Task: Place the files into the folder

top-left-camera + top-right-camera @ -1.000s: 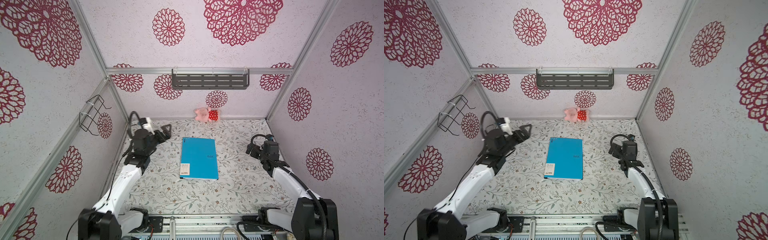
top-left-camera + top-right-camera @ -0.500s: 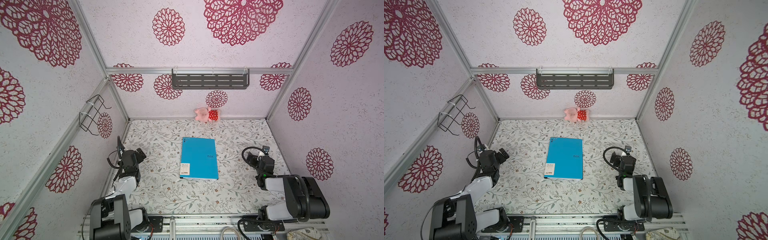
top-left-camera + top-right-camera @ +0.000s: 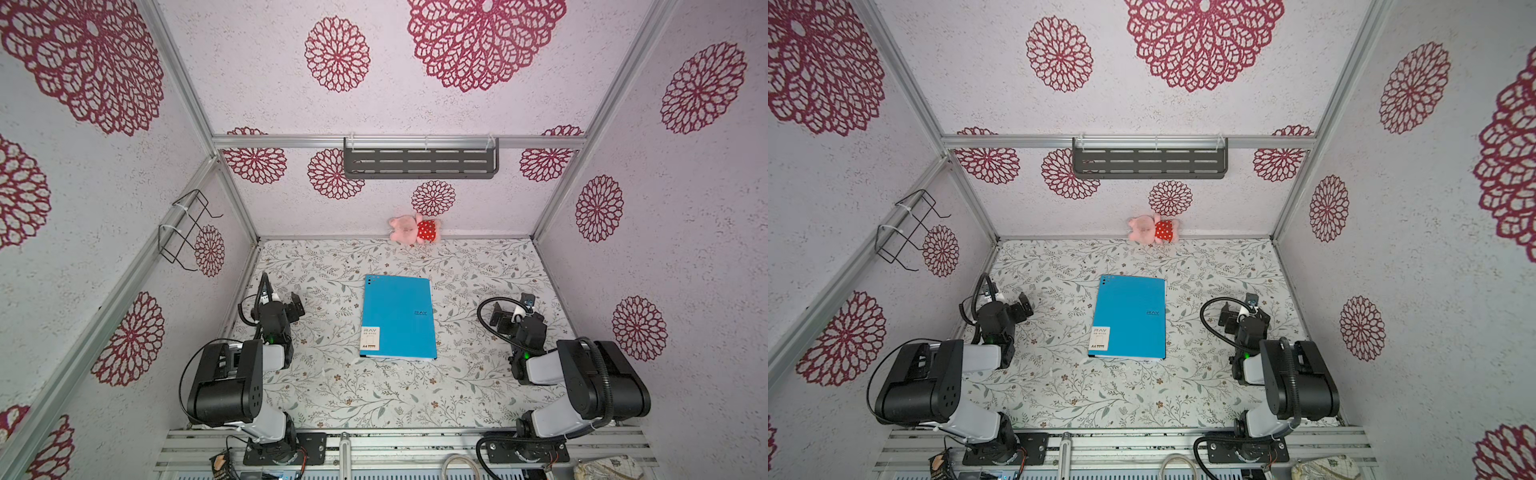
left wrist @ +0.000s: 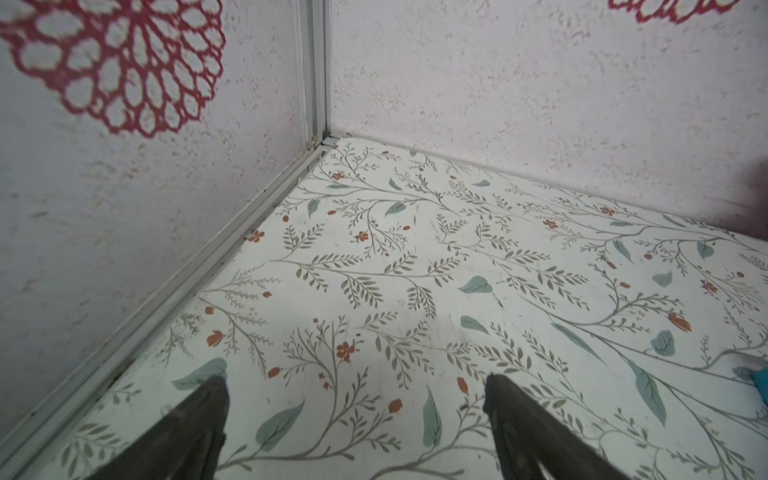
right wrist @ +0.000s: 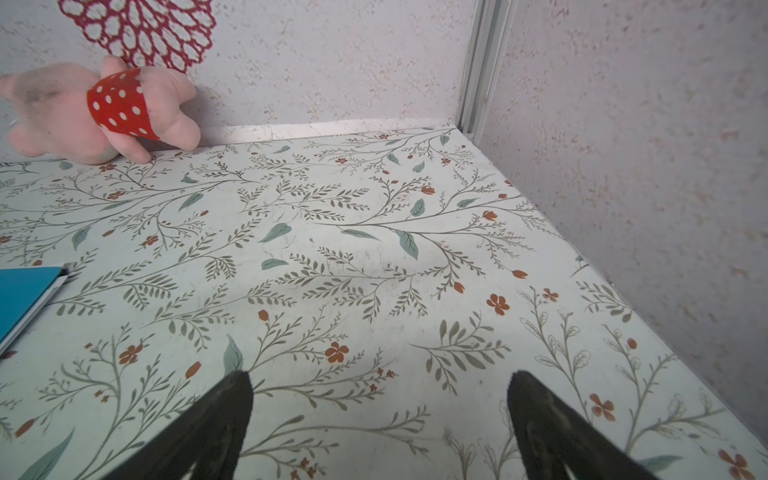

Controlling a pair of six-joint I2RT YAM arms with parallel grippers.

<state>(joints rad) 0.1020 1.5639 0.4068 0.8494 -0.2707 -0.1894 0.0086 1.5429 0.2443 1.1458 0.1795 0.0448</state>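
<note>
The blue folder (image 3: 398, 318) lies shut and flat in the middle of the table (image 3: 332, 386). The left claw (image 4: 355, 386) is well off to the left of the folder, spread wide and holding nothing. The right claw (image 5: 379, 380) is well off to the folder's right, wide and empty too. A pink toy (image 3: 411, 228) lies far behind the folder.

Left hand (image 4: 355, 381), fingers (image 4: 199, 424) spread wide and empty, above floral counter (image 4: 415, 257); enclosure corner post (image 4: 316, 70) beyond; sliver of blue folder (image 4: 762, 388) at frame edge.
</note>
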